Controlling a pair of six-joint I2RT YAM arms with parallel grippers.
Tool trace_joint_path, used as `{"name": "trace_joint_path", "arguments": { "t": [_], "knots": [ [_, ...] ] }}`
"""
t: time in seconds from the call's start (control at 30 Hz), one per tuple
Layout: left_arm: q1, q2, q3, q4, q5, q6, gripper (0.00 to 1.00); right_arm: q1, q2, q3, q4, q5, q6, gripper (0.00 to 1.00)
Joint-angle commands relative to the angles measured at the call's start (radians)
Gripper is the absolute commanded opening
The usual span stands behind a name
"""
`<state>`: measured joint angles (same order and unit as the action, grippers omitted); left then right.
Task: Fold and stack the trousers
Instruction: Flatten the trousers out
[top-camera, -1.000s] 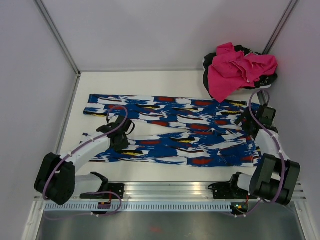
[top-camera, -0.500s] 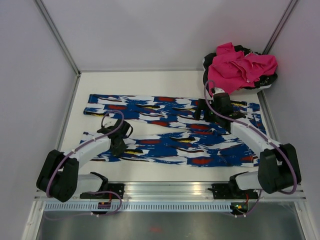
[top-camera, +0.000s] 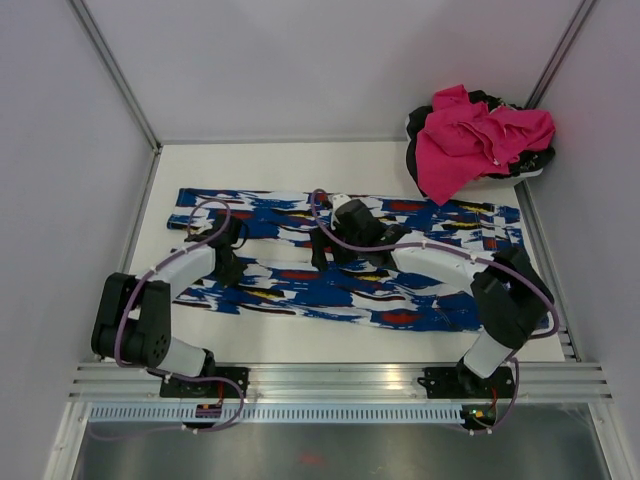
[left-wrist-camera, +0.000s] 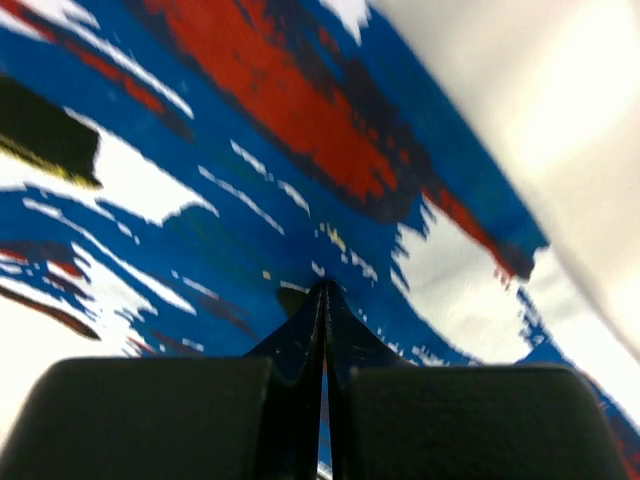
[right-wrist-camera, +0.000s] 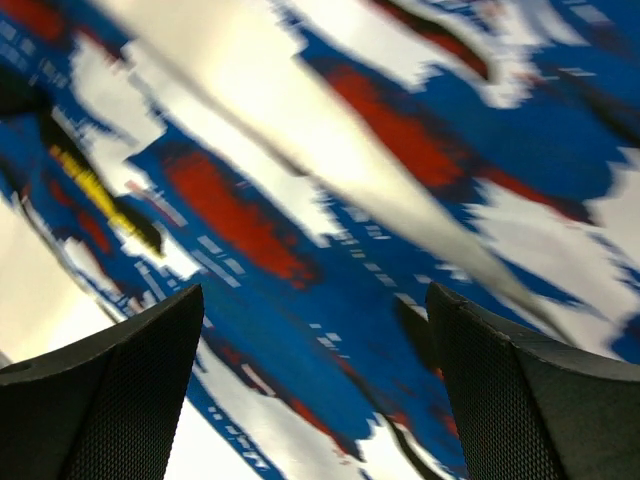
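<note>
trousers (top-camera: 300, 290): one pair, flat on the white table (top-camera: 300, 165), mid-table. Long axis runs left-right. Waistband (top-camera: 505, 232) at the right end, cuffs point left. Two legs, far one and near one, bare table between them toward the cuffs.

left gripper (top-camera: 228, 264): down on the middle of the near leg's width, close to the cuff end. Jaws closed tight, tips on the fabric (left-wrist-camera: 300, 130); can't tell if a fold is pinched.

right gripper (top-camera: 322, 250): reaches across over the middle, where the legs split. Jaws spread wide, print (right-wrist-camera: 250, 210) showing between the fingers (right-wrist-camera: 120, 390), nothing gripped.

far right corner: one crumpled pink garment (top-camera: 470, 140) on something black (top-camera: 415, 125), just apart from the waistband.
</note>
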<state>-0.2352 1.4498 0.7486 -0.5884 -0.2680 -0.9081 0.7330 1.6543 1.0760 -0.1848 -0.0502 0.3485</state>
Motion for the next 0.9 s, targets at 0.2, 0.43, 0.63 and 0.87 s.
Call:
{"name": "trace_joint_path", "arguments": {
  "t": [0.2, 0.43, 0.63, 0.87],
  "knots": [
    [0.083, -0.057, 0.072, 0.032, 0.121, 0.075, 0.03, 0.117, 0.110, 0.029, 0.015, 0.044, 0.040, 0.98],
    [0.085, -0.391, 0.040, -0.105, 0.076, 0.037, 0.73, 0.149, 0.176, -0.002, 0.030, 0.122, 0.061, 0.98],
    [0.089, -0.548, -0.032, -0.284, 0.041, -0.131, 0.97, 0.158, 0.298, 0.093, -0.030, 0.257, 0.049, 0.98],
    [0.089, -0.580, -0.178, -0.260, 0.145, -0.265, 0.94, 0.155, 0.410, 0.193, -0.022, 0.415, 0.049, 0.98]
  ]
}}
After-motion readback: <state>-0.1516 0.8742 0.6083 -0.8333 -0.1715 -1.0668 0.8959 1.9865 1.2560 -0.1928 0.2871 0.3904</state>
